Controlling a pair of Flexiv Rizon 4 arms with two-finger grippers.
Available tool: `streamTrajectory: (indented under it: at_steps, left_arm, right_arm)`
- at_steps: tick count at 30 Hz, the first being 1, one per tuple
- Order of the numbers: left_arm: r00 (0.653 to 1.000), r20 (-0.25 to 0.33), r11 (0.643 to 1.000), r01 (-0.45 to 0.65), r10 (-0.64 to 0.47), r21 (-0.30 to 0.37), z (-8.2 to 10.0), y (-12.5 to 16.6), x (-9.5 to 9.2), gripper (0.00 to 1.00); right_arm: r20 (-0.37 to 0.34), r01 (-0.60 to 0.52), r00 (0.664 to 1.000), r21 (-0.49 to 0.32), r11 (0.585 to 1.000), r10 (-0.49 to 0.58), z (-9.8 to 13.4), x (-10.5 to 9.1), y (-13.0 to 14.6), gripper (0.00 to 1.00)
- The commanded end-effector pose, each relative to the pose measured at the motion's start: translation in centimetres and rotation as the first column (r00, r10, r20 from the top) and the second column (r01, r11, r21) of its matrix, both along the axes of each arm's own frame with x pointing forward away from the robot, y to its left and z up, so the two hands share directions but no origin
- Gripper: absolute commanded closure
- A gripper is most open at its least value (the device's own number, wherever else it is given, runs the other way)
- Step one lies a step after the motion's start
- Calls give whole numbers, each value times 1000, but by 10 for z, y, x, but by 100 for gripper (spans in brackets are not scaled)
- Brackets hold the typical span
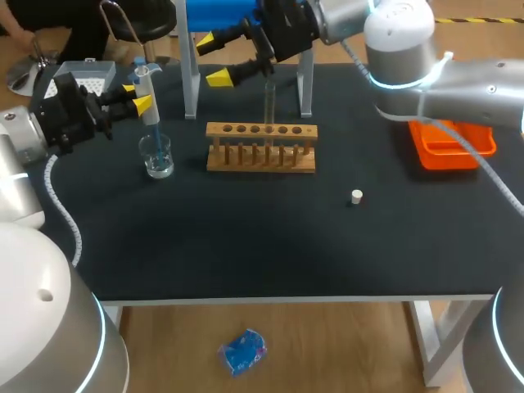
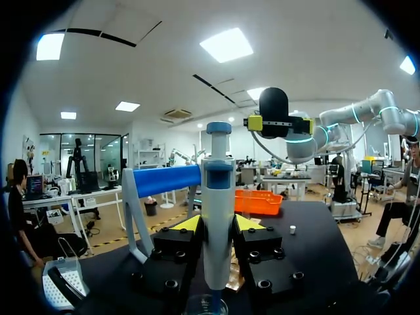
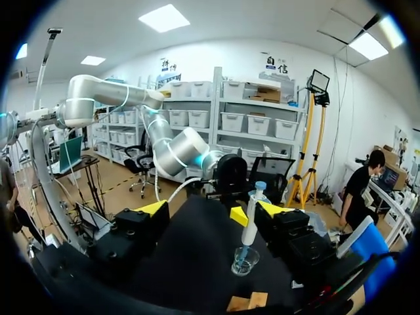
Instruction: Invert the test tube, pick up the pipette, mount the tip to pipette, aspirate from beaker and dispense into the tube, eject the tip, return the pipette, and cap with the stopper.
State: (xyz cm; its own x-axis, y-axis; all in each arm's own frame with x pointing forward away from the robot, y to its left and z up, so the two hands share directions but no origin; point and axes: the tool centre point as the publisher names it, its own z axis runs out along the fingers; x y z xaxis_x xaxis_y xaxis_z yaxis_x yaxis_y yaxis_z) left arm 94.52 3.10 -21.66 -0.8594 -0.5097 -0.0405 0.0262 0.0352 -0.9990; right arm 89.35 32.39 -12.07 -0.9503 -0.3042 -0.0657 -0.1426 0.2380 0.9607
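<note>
Left gripper pinches the pipette upright, both fingers on its barrel. The pipette's lower end sits in the glass beaker, directly under the fingers. Right gripper has its fingers spread wide with nothing between them; pipette and beaker are ahead of its fingertips. The test tube stands upright in the wooden rack, back behind the right fingertips and untouched. The white stopper lies on the table, well apart from both grippers' fingers.
</note>
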Motion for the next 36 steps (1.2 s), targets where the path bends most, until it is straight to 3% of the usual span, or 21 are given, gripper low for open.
streamTrajectory:
  at_steps: [1, 8, 15, 28, 36]
  left_arm:
    - [1000, 3, 1000, -1, 1, -1, -1, 0, 0, 100]
    - [1000, 3, 1000, -1, 1, -1, -1, 0, 0, 100]
    - [1000, 3, 1000, -1, 1, -1, -1, 0, 0, 100]
    - [1000, 3, 1000, -1, 1, -1, -1, 0, 0, 100]
    - [1000, 3, 1000, -1, 1, -1, -1, 0, 0, 100]
  right_arm:
    - [-8, -40, 999, -12, 999, 40, 0, 15, 28, 100]
    - [-34, -72, 997, -40, 997, 71, -3, 21, 54, 100]
    - [-55, -70, 996, -95, 993, 65, -5, 26, 59, 100]
    - [-55, -70, 996, -95, 993, 65, -5, 26, 59, 100]
    - [-68, -127, 990, -33, 991, 125, -13, 38, 93, 100]
